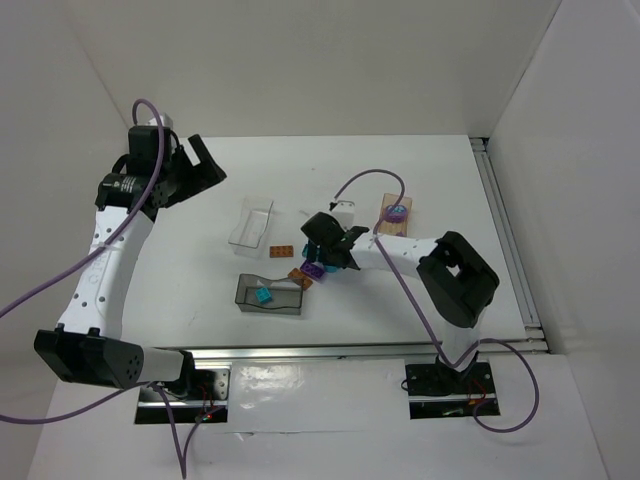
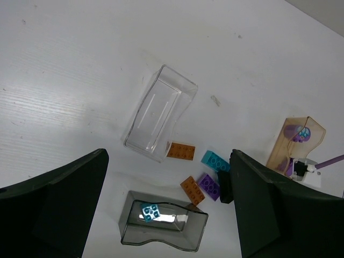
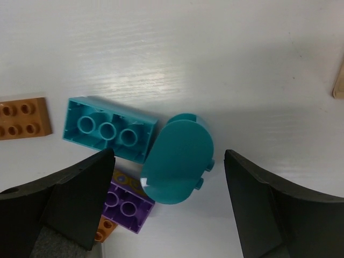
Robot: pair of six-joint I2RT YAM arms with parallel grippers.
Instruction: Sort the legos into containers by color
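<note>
My right gripper (image 1: 336, 256) is open and low over a cluster of legos. In the right wrist view (image 3: 167, 171) a rounded teal piece (image 3: 179, 158) lies between its fingers, beside an upside-down teal brick (image 3: 109, 129), a purple brick (image 3: 127, 202) and an orange brick (image 3: 23, 117). My left gripper (image 1: 207, 165) is open and empty, raised at the back left. The left wrist view shows the clear tray (image 2: 160, 113) empty, the smoky grey tray (image 2: 129, 228) holding one teal brick (image 2: 150, 211), and the wooden tray (image 2: 301, 153) holding a purple piece (image 2: 297, 132).
Two orange bricks (image 2: 180, 151) (image 2: 192, 190) lie between the clear and smoky trays. The clear tray (image 1: 252, 222), smoky tray (image 1: 285, 307) and wooden tray (image 1: 388, 228) ring the cluster. White walls stand behind and to the right. A rail runs along the table's right edge (image 1: 505, 230).
</note>
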